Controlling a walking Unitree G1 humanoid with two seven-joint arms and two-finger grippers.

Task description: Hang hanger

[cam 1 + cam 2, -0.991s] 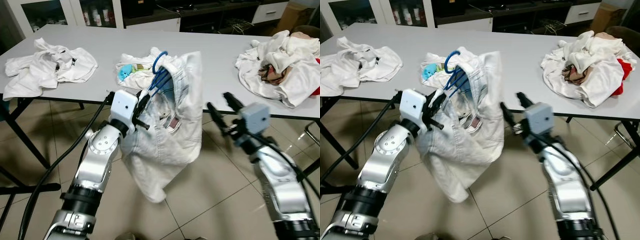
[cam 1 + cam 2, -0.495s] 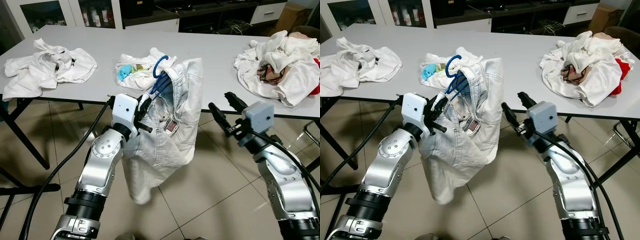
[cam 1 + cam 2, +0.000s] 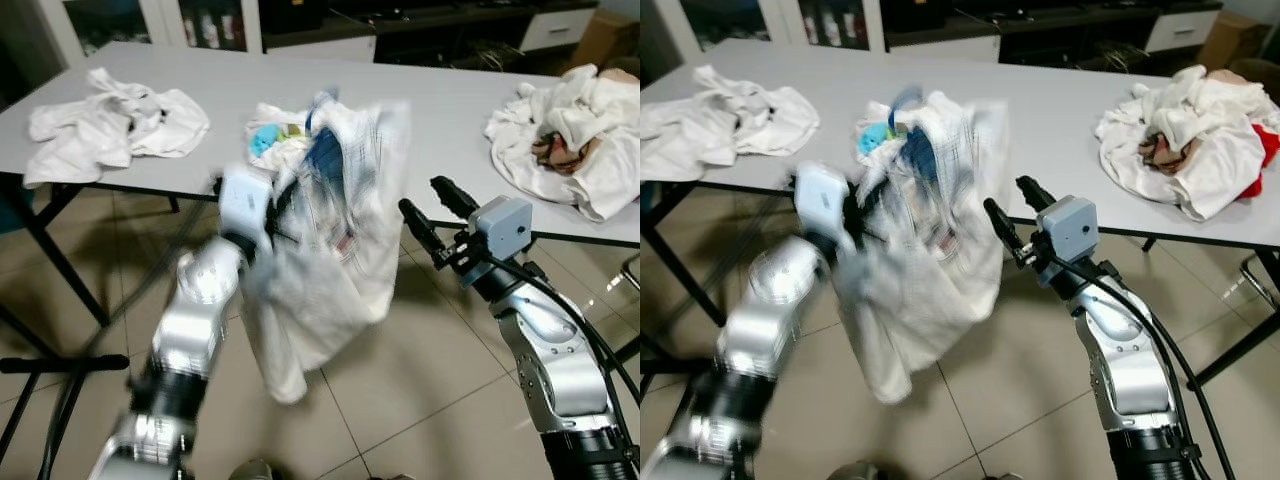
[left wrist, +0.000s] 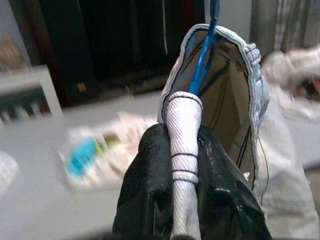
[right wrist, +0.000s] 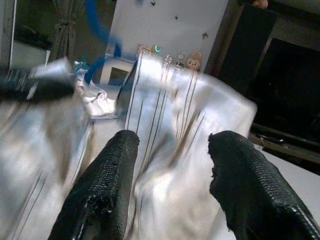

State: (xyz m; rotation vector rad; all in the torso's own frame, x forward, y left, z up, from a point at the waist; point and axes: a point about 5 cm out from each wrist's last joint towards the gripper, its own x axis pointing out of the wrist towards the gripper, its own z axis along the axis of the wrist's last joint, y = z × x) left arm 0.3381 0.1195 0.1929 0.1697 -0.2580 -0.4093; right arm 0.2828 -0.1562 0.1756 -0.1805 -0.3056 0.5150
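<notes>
Slippage risk: left gripper (image 4: 185,165) clamps the garment (image 3: 330,270) on its blue hanger (image 4: 202,65) beside the table (image 3: 450,90); right gripper (image 3: 428,212) spread wide, empty; swinging cloth could drop.

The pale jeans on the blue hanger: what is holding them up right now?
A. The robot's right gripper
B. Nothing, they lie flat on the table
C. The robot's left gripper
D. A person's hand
C: the left gripper is clamped on the waistband of the pale jeans with the blue hanger inside, while the right gripper hangs open beside them.
</notes>
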